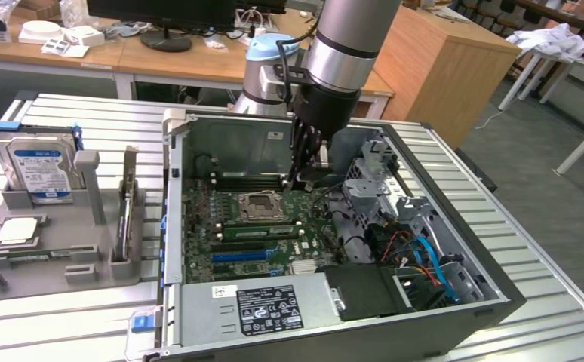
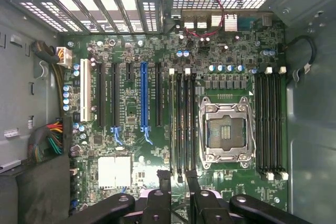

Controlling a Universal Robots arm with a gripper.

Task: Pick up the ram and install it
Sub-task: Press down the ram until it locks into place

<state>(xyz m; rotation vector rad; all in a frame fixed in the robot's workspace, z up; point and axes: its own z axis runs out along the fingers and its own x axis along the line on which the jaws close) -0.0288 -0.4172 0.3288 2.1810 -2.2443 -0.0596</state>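
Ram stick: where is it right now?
In the exterior view, the ram stands plugged into the motherboard inside the open computer case, between the silver CPU socket and the blue slots.

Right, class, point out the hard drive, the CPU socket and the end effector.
hard drive (image 1: 42, 167): exterior view, on its blue-white label.
CPU socket (image 2: 227, 129): wrist view, centre inside its metal frame.
end effector (image 2: 177, 179): wrist view, midway between its fingertips.

text: none legible | labels: hard drive (image 1: 42, 170), power supply (image 1: 268, 308) | print: unreadable
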